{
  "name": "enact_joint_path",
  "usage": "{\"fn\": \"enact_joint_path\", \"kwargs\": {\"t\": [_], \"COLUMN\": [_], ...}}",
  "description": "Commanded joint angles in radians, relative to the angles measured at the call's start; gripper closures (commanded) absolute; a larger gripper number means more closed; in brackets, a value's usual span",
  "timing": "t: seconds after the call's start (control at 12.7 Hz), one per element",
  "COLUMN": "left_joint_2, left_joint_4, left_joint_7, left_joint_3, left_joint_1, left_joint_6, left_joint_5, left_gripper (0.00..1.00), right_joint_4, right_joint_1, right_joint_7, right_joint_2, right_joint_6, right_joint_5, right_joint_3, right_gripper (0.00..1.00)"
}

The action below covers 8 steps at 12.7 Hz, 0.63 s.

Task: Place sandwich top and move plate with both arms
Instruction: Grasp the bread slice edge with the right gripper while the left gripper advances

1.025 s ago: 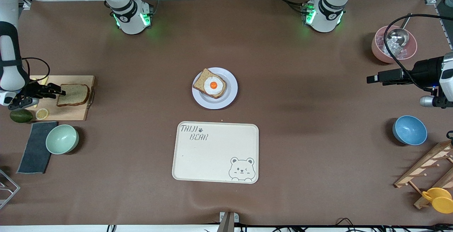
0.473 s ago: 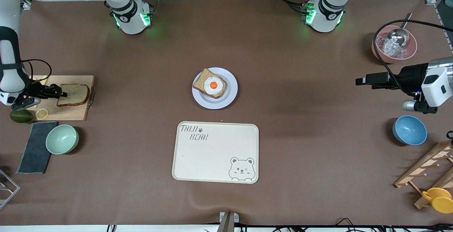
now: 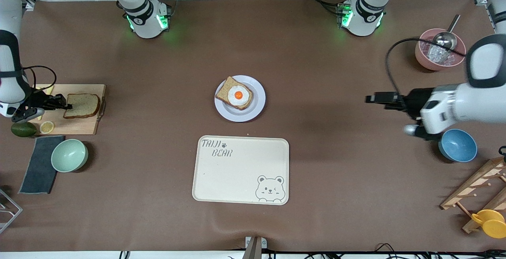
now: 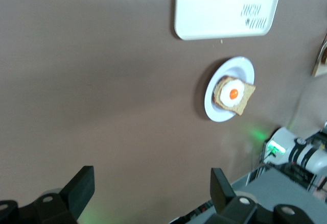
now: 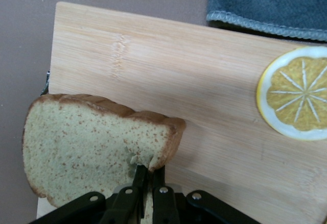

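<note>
The sandwich top (image 3: 82,105), a plain brown bread slice, lies on the wooden cutting board (image 3: 85,126) at the right arm's end of the table. My right gripper (image 3: 63,103) is shut on its edge; the right wrist view shows the fingers pinching the slice (image 5: 92,147) at the crust. The lavender-white plate (image 3: 257,104) sits mid-table with a bread slice bearing a fried egg (image 3: 235,93). My left gripper (image 3: 373,99) is open and empty, in the air over bare table between the plate and the blue bowl. The plate (image 4: 213,113) shows in the left wrist view.
A cream bear-printed tray (image 3: 240,170) lies nearer the front camera than the plate. On the board is a lemon slice (image 3: 46,127); beside it an avocado (image 3: 23,129), a grey cloth (image 3: 39,164) and a mint bowl (image 3: 69,155). A blue bowl (image 3: 457,145), pink bowl with scoop (image 3: 438,49) and wooden rack (image 3: 480,189) stand at the left arm's end.
My left arm has swung from the table's end toward the plate, lower over the table. My right gripper has closed in on the bread slice's edge.
</note>
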Motion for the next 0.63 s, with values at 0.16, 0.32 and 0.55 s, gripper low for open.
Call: {"fn": "enact_joint_path", "kwargs": {"t": [0.16,0.32,0.55], "left_joint_2": [-0.015,-0.029,-0.043], "left_joint_4": [-0.172,-0.266,-0.385], "left_joint_7": [0.055,0.062,0.103], "left_joint_3": [-0.07,-0.087,-0.089], "left_joint_1": [-0.009,-0.001,-0.001], "left_joint_6": [0.107,0.184,0.25], "left_joint_5": [-0.071,-0.12,-0.143], "left_gripper": [0.0,0.0,0.0], "right_joint_4": [0.153,0.249,0.346], "right_joint_1": [0.019,0.036,0.042], "right_joint_7": [0.119,0.257,0.41], "right_joint_2": [0.015,0.014,0.006], "right_joint_6": [-0.265,-0.422,-0.551], "right_joint_5": [0.017,-0.004,-0.025], "right_joint_3": [-0.001,0.003,0.069], "right_gripper": [1.0,1.0,1.0]}}
